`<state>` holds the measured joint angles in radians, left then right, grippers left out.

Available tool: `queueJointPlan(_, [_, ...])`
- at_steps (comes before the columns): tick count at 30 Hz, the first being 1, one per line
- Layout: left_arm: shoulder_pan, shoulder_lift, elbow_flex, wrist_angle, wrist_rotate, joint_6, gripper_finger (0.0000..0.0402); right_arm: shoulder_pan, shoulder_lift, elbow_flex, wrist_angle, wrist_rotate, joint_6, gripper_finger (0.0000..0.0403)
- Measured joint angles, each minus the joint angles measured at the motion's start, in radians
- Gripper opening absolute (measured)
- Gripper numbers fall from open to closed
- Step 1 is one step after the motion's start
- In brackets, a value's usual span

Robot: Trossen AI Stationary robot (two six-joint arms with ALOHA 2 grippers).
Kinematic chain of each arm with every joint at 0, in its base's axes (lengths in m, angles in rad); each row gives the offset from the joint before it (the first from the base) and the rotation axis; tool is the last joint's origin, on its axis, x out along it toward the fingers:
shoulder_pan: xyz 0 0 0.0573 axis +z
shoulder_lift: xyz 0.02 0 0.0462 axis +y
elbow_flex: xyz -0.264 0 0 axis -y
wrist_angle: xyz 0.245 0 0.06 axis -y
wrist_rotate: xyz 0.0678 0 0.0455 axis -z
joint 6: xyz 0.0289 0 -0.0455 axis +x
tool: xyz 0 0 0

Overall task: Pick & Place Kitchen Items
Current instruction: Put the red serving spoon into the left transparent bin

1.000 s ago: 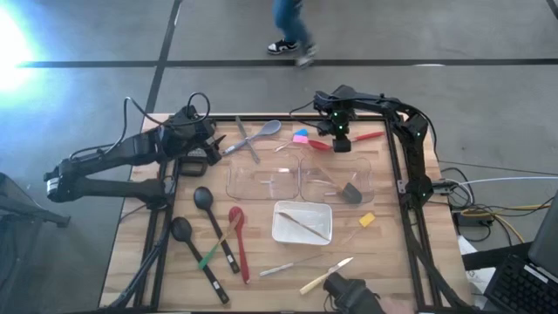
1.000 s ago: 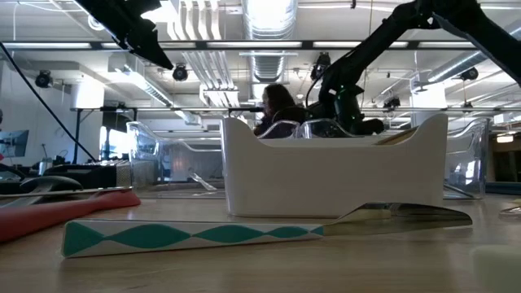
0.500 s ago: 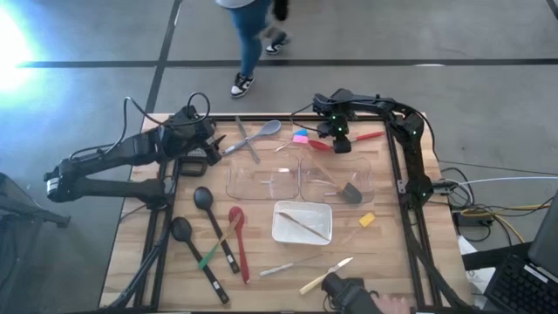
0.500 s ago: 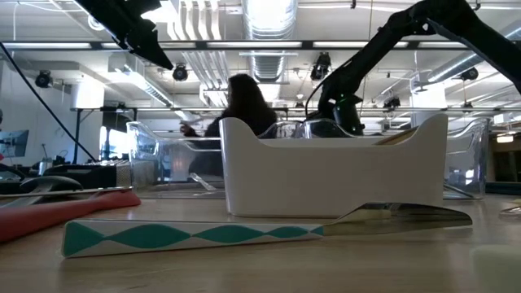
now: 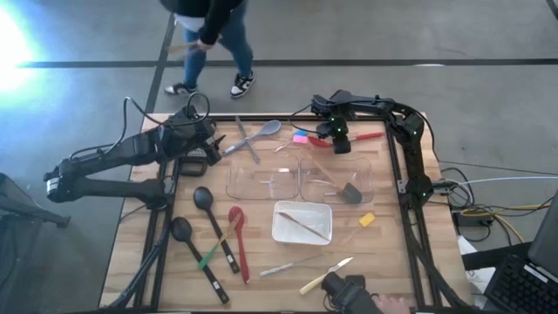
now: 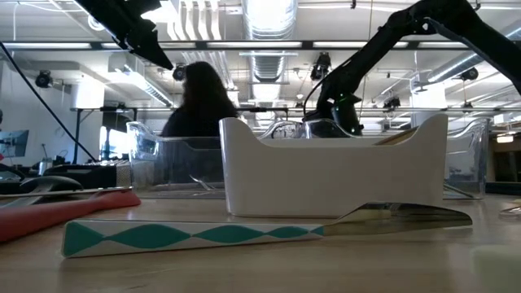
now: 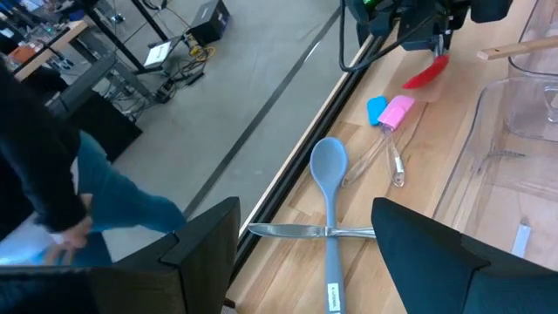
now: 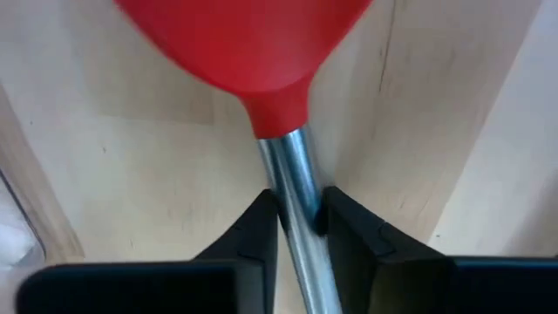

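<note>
Overhead, right tool sits at the table's far edge, over the red spatula lying beyond the clear bins. Left tool waits at the far left, fingers apart. Right wrist view: dark fingers clamp the red spatula's metal shaft just below its red head.

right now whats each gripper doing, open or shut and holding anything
left gripper: open, empty, over the table's far left corner.
right gripper: shut on the metal handle of a red spoon at the table's far edge.
</note>
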<state>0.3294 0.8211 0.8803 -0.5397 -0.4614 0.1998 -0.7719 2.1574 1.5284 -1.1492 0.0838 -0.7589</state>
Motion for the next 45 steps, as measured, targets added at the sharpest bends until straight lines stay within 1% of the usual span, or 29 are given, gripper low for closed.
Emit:
queueJointPlan(9, [0.000,0.000,0.000,0.000,0.000,-0.002,0.0266,-0.002,-0.016,0.001,-0.014,-0.014,0.028,0.0057])
queueJointPlan(11, [0.000,0.000,0.000,0.000,0.000,-0.002,0.0266,-0.003,-0.031,-0.003,-0.023,-0.033,0.045,0.0054])
queueJointPlan(15, [0.000,-0.001,0.000,0.000,0.000,-0.002,0.0266,-0.007,-0.077,-0.004,-0.024,-0.093,0.070,0.0040])
queueJointPlan(18, [0.000,-0.001,0.000,0.000,-0.001,-0.002,0.0266,-0.006,-0.107,-0.004,-0.024,-0.100,0.078,0.0030])
queueJointPlan(21, [0.000,-0.001,0.000,0.000,-0.002,-0.002,0.0266,-0.005,-0.143,-0.004,-0.023,-0.109,0.087,0.0028])
queueJointPlan(28, [0.000,-0.001,0.000,0.001,-0.003,-0.002,0.0266,-0.007,-0.247,-0.002,-0.022,-0.115,0.100,0.0001])
queueJointPlan(34, [0.000,-0.001,0.000,0.002,-0.003,-0.002,0.0266,-0.006,-0.316,-0.001,-0.021,-0.121,0.135,0.0003])
queueJointPlan(37, [0.000,-0.001,0.000,0.002,-0.003,-0.002,0.0266,-0.006,-0.322,-0.005,-0.021,-0.121,0.174,0.0005])
queueJointPlan(40, [0.000,-0.001,0.000,0.002,-0.003,-0.002,0.0266,-0.006,-0.319,-0.015,-0.020,-0.119,0.177,0.0007])
queueJointPlan(43, [0.000,-0.001,0.000,0.002,-0.003,0.000,0.0266,-0.006,-0.294,-0.026,-0.014,-0.119,0.175,0.0020])
queueJointPlan(45, [0.000,-0.001,0.000,0.002,-0.003,0.001,0.0266,-0.005,-0.267,-0.037,-0.002,-0.119,0.164,0.0038])
